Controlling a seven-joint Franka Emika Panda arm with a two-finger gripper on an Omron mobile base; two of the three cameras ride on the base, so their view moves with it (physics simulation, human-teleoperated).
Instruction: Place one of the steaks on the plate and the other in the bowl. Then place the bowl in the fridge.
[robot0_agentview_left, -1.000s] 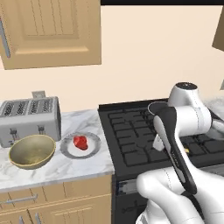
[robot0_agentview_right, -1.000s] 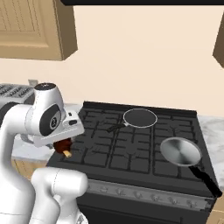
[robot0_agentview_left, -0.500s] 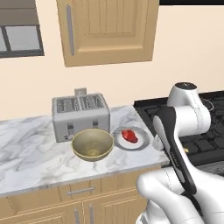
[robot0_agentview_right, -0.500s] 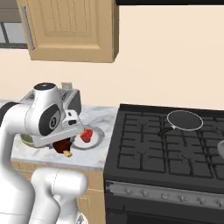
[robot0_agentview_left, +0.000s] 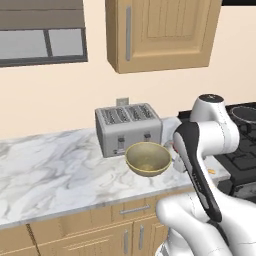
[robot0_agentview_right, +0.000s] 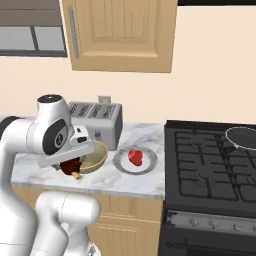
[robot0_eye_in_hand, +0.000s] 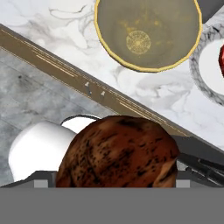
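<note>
On the marble counter (robot0_agentview_left: 50, 175), tan bowl (robot0_agentview_left: 148, 159) beside toaster (robot0_agentview_left: 129, 129), tool (robot0_agentview_right: 74, 170) grasping brown steak (robot0_eye_in_hand: 118, 151), no legible writing.

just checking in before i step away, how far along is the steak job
Done: the red steak lies on the plate. In hand: the dark brown steak sits in the pincer, just off the counter edge beside the bowl, which looks empty in the hand view. Left: drop that steak into the bowl, then carry the bowl to the fridge.
</note>
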